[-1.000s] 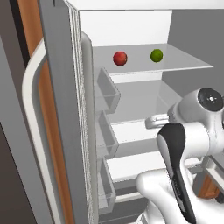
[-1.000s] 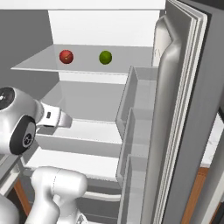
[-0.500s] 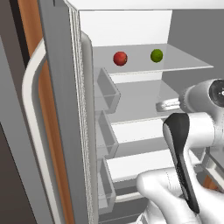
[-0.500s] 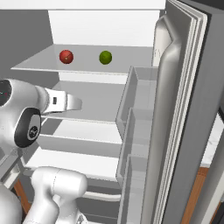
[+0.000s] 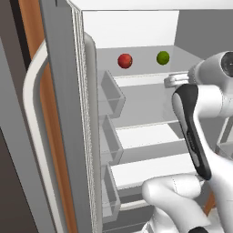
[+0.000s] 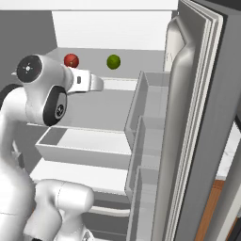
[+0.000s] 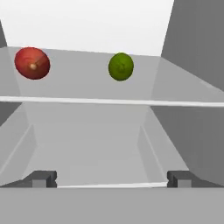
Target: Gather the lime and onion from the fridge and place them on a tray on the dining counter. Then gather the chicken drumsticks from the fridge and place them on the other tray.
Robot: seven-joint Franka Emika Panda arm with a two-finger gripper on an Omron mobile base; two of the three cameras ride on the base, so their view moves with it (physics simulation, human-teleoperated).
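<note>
Since a second ago the arm has been lifting, bringing the gripper (image 7: 112, 180) up toward the top shelf (image 7: 109, 101) of the fridge (image 5: 68, 113). Its white wrist is blocking part of the interior. Both doors are standing open on white shelves. Fingertips (image 7: 41, 178) are standing wide apart, holding nothing. Near the shelf's front edge, the dark-red onion (image 7: 32, 63) and bright-green lime (image 7: 120, 66) are sitting apart.

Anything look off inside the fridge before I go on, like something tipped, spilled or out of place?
Nothing stands out. The onion and the lime sit apart on the same fridge shelf, both whole, no spill. The gripper is open and empty, in front of and below that shelf. Door bins look straight.
</note>
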